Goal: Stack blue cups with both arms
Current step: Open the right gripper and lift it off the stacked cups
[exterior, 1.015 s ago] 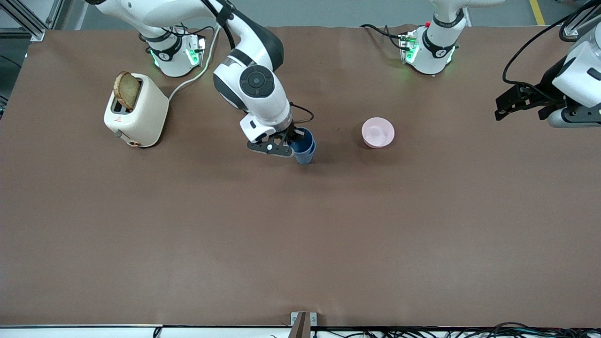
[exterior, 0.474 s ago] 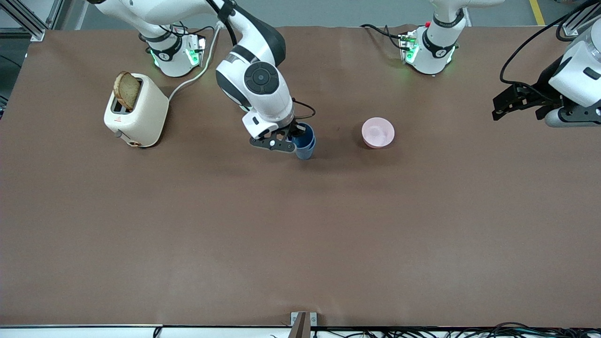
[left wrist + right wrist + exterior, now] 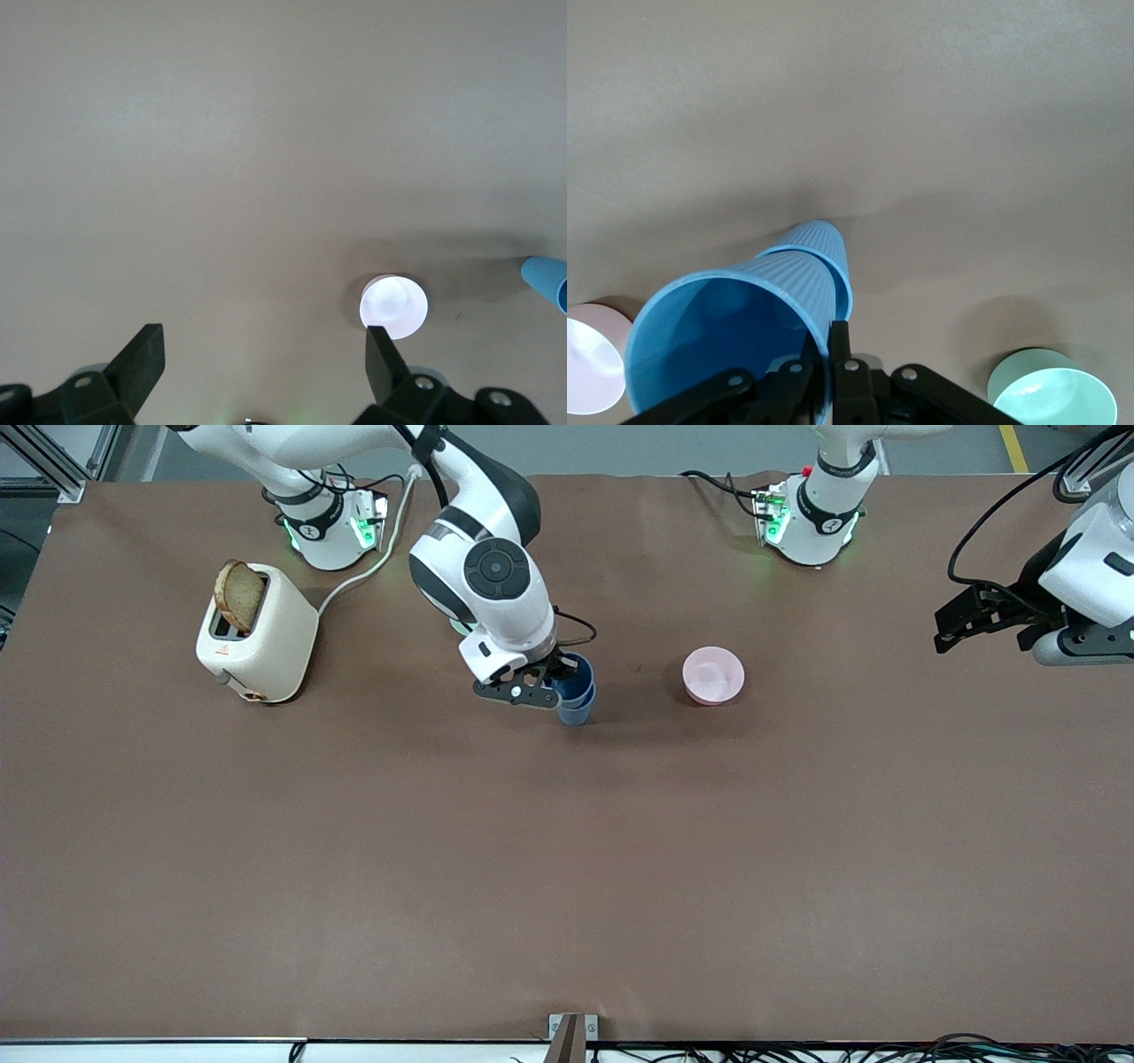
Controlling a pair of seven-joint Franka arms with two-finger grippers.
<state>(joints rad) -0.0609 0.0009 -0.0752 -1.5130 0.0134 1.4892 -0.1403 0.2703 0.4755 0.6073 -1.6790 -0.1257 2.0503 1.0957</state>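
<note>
Gripping: right gripper [image 3: 556, 684] pinches the rim wall of the upper blue cup [image 3: 735, 341], one finger inside, one outside.
Stack: upper blue cup sits nested in the lower blue cup [image 3: 824, 252]; lower cup's base rests on the table [image 3: 567, 850], about midway between the two arms' ends.
Stack, front view: blue cups [image 3: 576, 691] appear as one tumbler with a double rim, near the pink bowl [image 3: 713, 675], which lies toward the left arm's end.
Left gripper [image 3: 983, 615]: fingers spread wide, holding nothing, raised over the left arm's end of the table; this arm waits.
Left wrist view: pink bowl [image 3: 393, 306] just beyond the right-hand fingertip; edge of a blue cup [image 3: 547, 279] at the frame border.
Pale green bowl [image 3: 1050, 390]: seen clearly only in right wrist view, near the stack.
Toaster [image 3: 257, 633]: cream, slice of bread [image 3: 239, 595] standing in its slot, toward the right arm's end.
</note>
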